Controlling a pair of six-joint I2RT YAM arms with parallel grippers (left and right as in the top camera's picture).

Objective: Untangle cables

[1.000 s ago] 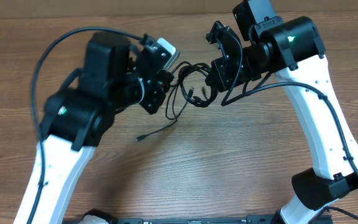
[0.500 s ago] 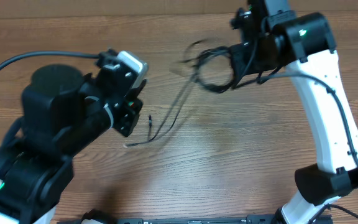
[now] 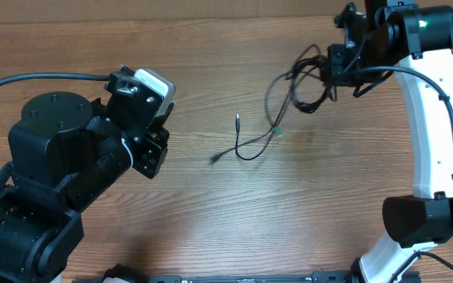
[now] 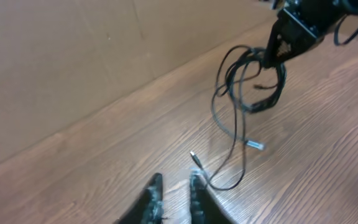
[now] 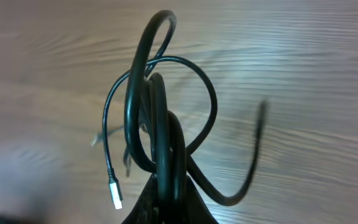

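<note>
Over the wood table (image 3: 211, 228): cables (image 5: 161, 137) wholly lifted.
Nearest, the left gripper (image 4: 176, 198) hovers above the surface, fingers slightly parted, nothing between them. Just beyond it one thin strand curves above the table, its small plug end (image 4: 193, 155) dangling free. Farther off, toward the right rear, the looped bundle hangs clear of the surface, pinched in the tightly closed right gripper (image 5: 168, 202); a strand trails from it above the table.
</note>
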